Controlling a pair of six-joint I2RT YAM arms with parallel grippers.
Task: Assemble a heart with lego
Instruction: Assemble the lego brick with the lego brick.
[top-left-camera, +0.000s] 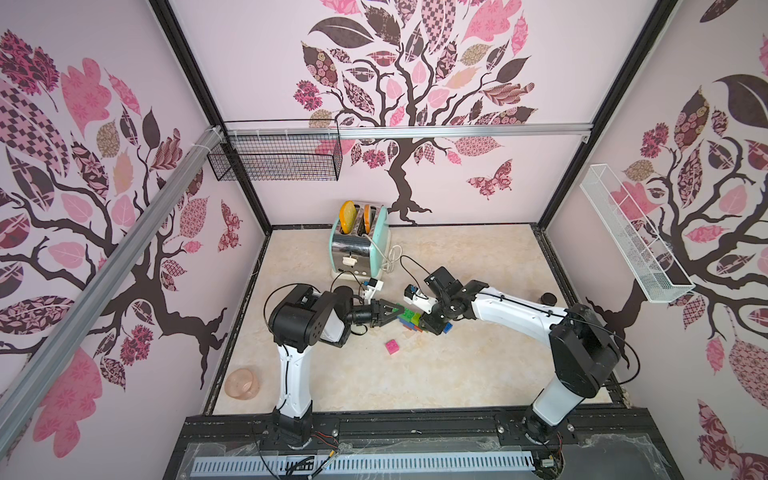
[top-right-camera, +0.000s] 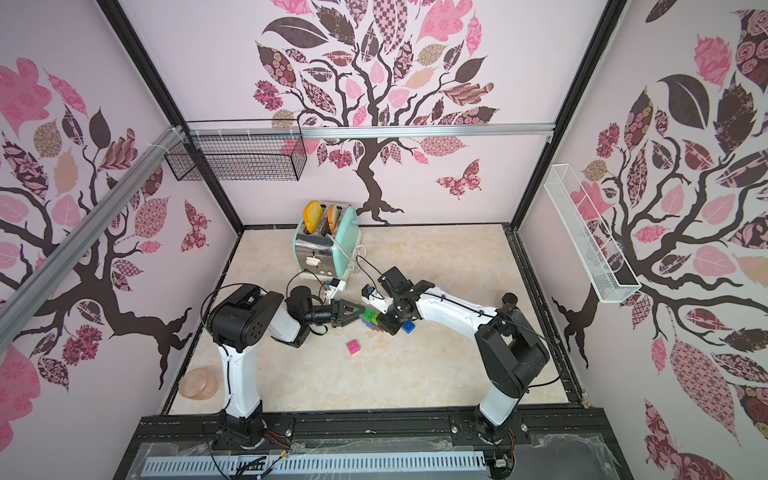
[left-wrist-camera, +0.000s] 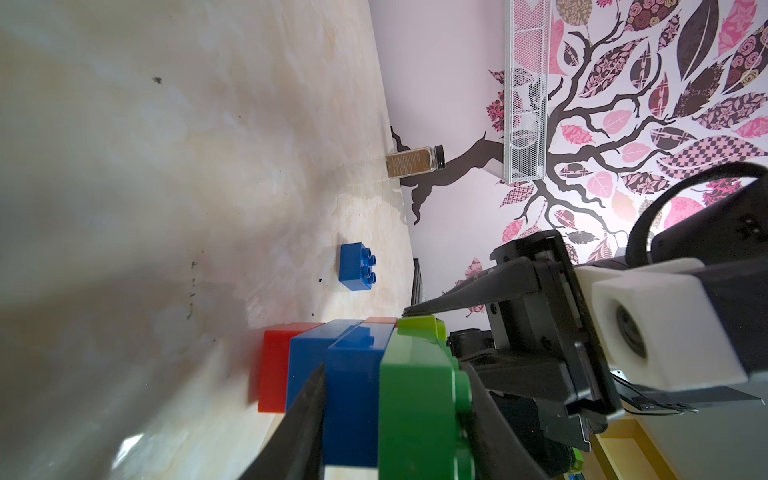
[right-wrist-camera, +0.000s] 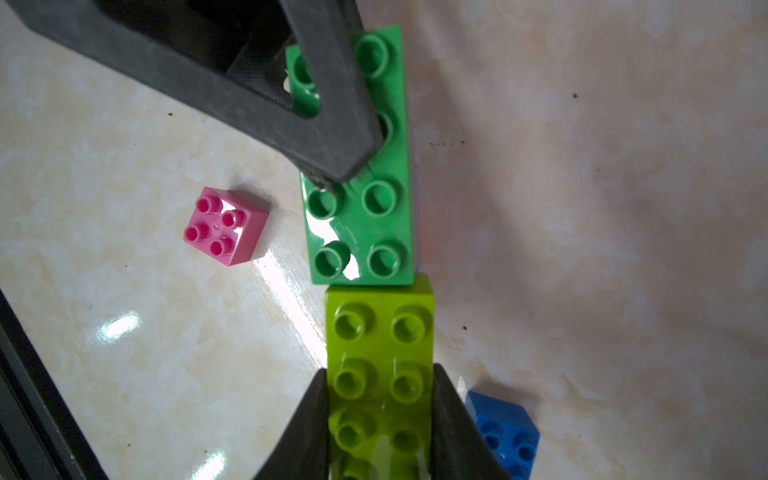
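A joined lego cluster (top-left-camera: 409, 320) (top-right-camera: 374, 320) sits mid-table between both grippers. Its top layer is a dark green brick (right-wrist-camera: 365, 216) end to end with a lime brick (right-wrist-camera: 380, 332). Blue bricks (left-wrist-camera: 353, 395) and a red brick (left-wrist-camera: 274, 370) lie under them. My left gripper (left-wrist-camera: 395, 415) is shut on the stack, one finger (right-wrist-camera: 332, 104) over the dark green studs, the other against the blue layer. My right gripper (right-wrist-camera: 380, 424) is shut on the lime brick's sides. A loose pink brick (top-left-camera: 392, 346) (right-wrist-camera: 226, 226) and a small blue brick (top-left-camera: 446, 328) (left-wrist-camera: 356, 267) lie beside the cluster.
A mint toaster (top-left-camera: 360, 245) with a white cable stands behind the cluster. A spice jar (top-left-camera: 549, 298) stands by the right wall under a white wire basket (top-left-camera: 631, 237). A pink bowl (top-left-camera: 242, 384) lies at the front left. A black wire basket (top-left-camera: 276, 156) hangs on the back wall.
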